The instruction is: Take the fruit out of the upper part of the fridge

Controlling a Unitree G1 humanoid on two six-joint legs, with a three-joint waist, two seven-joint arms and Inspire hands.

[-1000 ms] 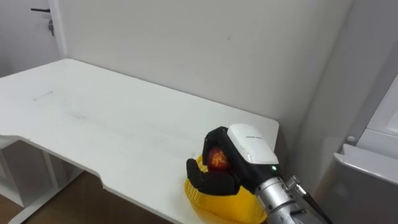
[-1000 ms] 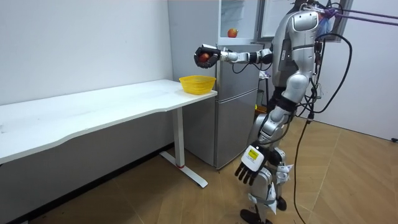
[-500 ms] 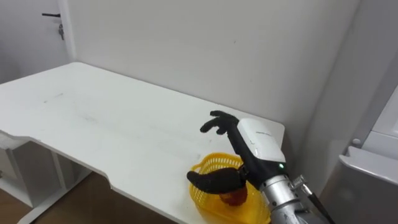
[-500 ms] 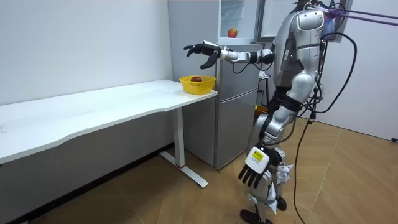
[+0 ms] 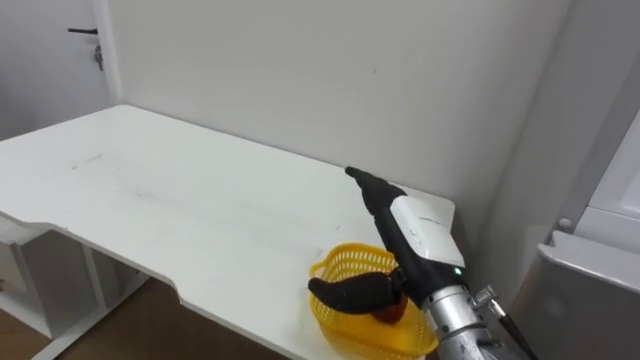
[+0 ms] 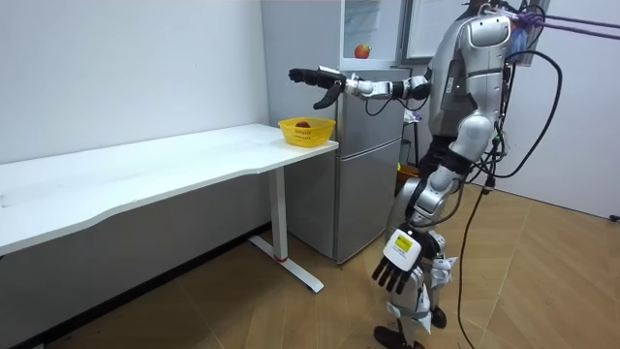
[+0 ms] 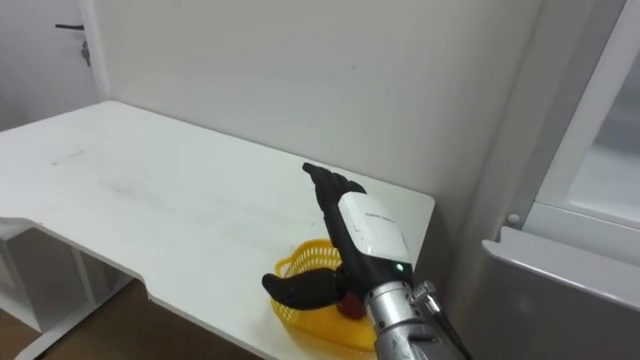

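- Since a second ago: the right hand [image 5: 420, 228] has let go of the apple [image 5: 388, 312]. It was clamped round the fruit above the basket [image 5: 345, 262]; now the fingers are straight and spread, the thumb is swung out low, and it holds nothing.
- The apple now lies inside the basket, lower middle-right of the eye views, partly hidden behind the thumb.
- The hand hovers just above the basket, clear of the rim, fingers pointing to the upper middle of the frame. My read: the drop is done and the arm is free to pull back.
- The basket sits at the end corner of the desk [image 5: 180, 200], the end next to the fridge [image 6: 373, 174]. Likely placed there so the reach from shelf to basket is short.
- The robot stands in front of the fridge at the right of the room view, its right arm stretched toward the room view's left over the desk end.
- The left hand [image 6: 396, 262] hangs low by the legs at the lower middle of the room view, fingers relaxed, idle.
- Apples: two. One is in the basket. The second apple [image 6: 361, 50] sits in the upper fridge compartment, top middle of the room view.
- Baskets: one. Desks: one. Fridges: one.
- Judgement: one retrieve done, and the second apple is probably next.
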